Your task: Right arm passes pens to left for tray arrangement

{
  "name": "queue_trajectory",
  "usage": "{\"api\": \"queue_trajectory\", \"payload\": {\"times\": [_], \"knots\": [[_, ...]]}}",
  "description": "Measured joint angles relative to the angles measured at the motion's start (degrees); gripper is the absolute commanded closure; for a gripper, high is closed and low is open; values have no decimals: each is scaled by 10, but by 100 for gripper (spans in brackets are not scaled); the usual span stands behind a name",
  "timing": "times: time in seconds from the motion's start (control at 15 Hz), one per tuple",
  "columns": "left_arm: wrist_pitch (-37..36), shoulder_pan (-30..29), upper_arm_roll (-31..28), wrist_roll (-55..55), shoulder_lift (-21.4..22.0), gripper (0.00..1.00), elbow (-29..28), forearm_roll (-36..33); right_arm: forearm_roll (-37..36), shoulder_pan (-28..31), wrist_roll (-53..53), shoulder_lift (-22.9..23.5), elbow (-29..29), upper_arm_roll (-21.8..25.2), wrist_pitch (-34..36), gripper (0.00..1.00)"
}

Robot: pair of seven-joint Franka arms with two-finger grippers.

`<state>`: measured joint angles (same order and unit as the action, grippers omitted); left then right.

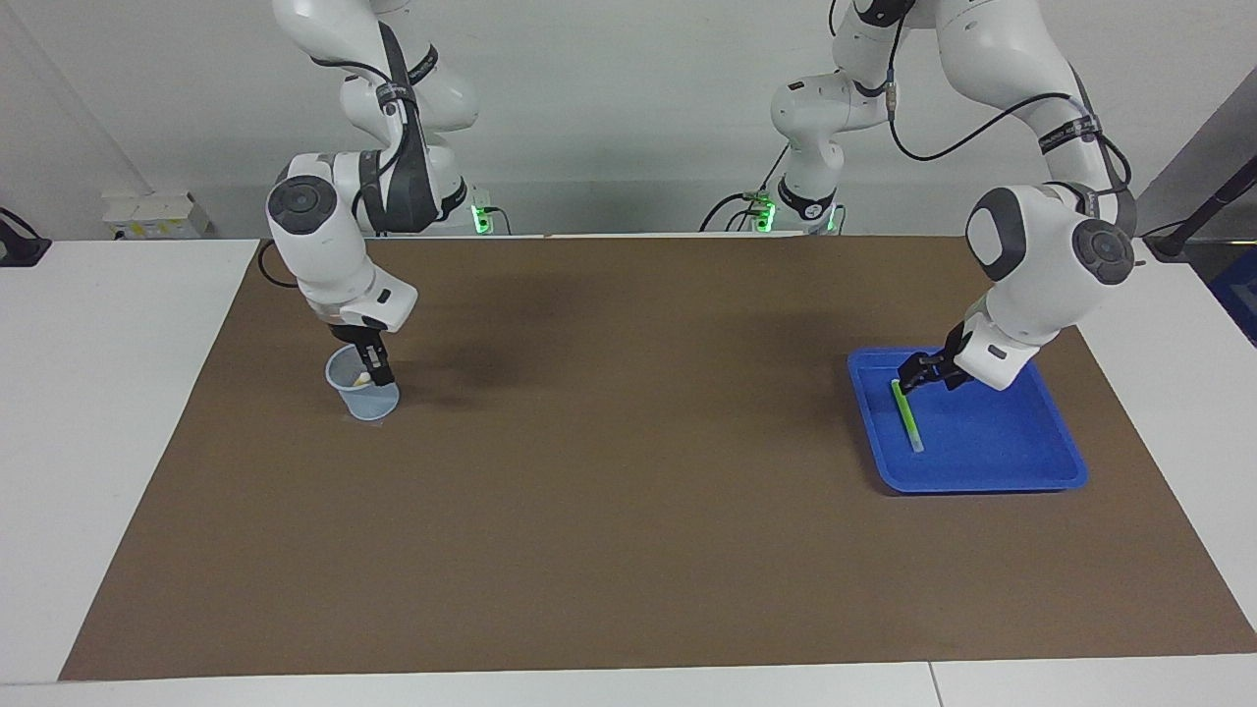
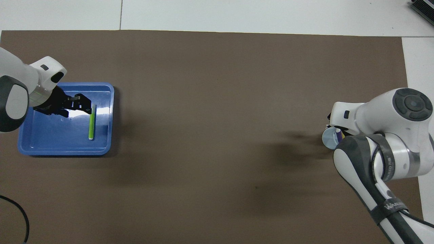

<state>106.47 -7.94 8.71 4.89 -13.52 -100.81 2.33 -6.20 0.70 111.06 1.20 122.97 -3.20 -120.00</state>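
So far one of the pens is where it belongs: the light green pen point(image 1: 906, 416) lies flat in the blue tray point(image 1: 1021, 462), along the tray's edge that faces the middle of the counter point(image 1: 628, 550). The tray sits at the left arm's end of the counter.

The left end effector point(image 1: 913, 374) hangs just over the upper end of that pen, its fingers apart and nothing between them, so I judge this first placement done and the pen let go.

At the right arm's end of the counter, the right end effector point(image 1: 378, 370) is at the rim of the small pale-blue cup point(image 1: 361, 385). A purple pen point(image 2: 338, 134) stands in the cup, and a bit of yellow shows beside it, likely the yellow pen. Whether the right end effector's fingers are clamped on a pen or merely standing around one I cannot tell.

By my reading, about a third of the job is finished. Two pens are left to lift out of the cup, pass across the middle of the counter, and set down beside the green one in the tray.
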Motion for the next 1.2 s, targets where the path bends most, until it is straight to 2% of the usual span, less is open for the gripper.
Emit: {"api": "queue_trajectory", "payload": {"times": [0.27,0.6,1.0,1.2], "knots": [[-50,1,4,60,22,22,31,39,0,0,2,0,0,0,0,48],[-111,1,5,194,53,22,76,120,0,2,9,0,0,0,0,47],[-113,1,6,428,85,22,84,260,0,13,20,0,0,0,0,48],[-77,3,7,563,86,22,76,323,0,13,20,0,0,0,0,52]]}}
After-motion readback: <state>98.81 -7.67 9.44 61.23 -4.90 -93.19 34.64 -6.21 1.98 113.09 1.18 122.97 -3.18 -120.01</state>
